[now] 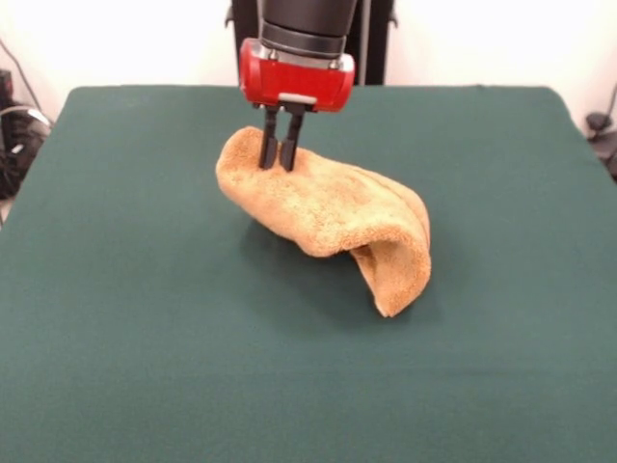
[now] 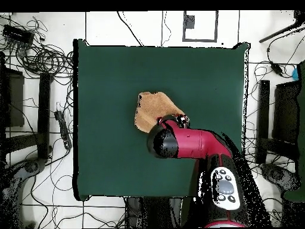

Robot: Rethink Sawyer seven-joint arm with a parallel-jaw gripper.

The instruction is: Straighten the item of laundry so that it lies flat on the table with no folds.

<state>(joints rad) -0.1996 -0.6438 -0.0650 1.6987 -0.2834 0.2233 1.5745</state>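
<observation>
Broadly, we see the green surface [image 1: 125, 338] bare on every side, its edges well clear of the towel [image 1: 328, 207]. We find the towel bunched above the frame's centre, one end lifted, the other drooping in a fold toward lower right. Our hand [image 1: 279, 159] comes down from top centre, fingers [image 1: 267, 145] closed, pinching the towel's raised upper-left end.

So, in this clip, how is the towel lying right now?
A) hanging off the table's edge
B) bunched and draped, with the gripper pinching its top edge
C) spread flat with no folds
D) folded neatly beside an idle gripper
B: in the front view the towel sits humped on the table, one end drooping down, and the gripper is closed on its raised edge.
</observation>
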